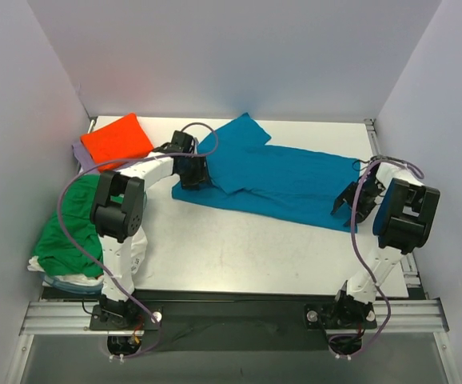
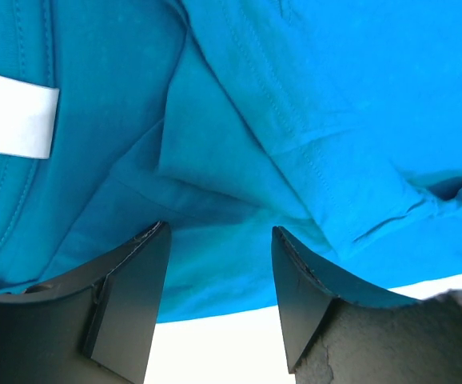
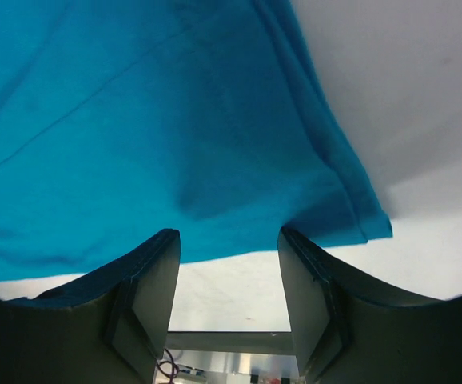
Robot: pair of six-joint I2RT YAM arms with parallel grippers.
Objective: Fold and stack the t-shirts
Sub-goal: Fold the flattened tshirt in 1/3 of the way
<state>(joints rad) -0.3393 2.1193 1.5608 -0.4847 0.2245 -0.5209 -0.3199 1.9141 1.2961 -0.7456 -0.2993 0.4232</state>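
**Plainly a limp shirt, best taken by its near hem**

The teal-blue t-shirt (image 1: pixel 283 180) lies spread across the far middle of the table (image 1: pixel 239 256), roughly flat, with one sleeve turned up at its far left corner and shallow creases through the body. It looks light, thin and floppy. I judge it will sag and bunch if lifted at a single point and will slide easily over the smooth tabletop. The sensible holds are the stitched edges, where the cloth is doubled: the near hem at the shirt's left end and the near corner at its right end, taken together so the fabric hangs evenly.

The left gripper (image 2: pixel 219 232) sits at the shirt's left end, fingers apart with nothing pinched and a folded flap just past the tips. The right gripper (image 3: pixel 229 236) is at the shirt's near right corner, also spread, with the hem edge lying just beyond the gap.

Left of the shirt, the orange t-shirt (image 1: pixel 117 138) rests folded on the lavender t-shirt (image 1: pixel 81 154), of which only a sliver shows. Nearer, the green t-shirt (image 1: pixel 71 228) is heaped over the white t-shirt (image 1: pixel 139 252), and the left arm covers part of both. A white patch (image 2: pixel 15 112) in the left wrist view is a label, not bare table. Whether either finger touches the cloth from below is hidden.
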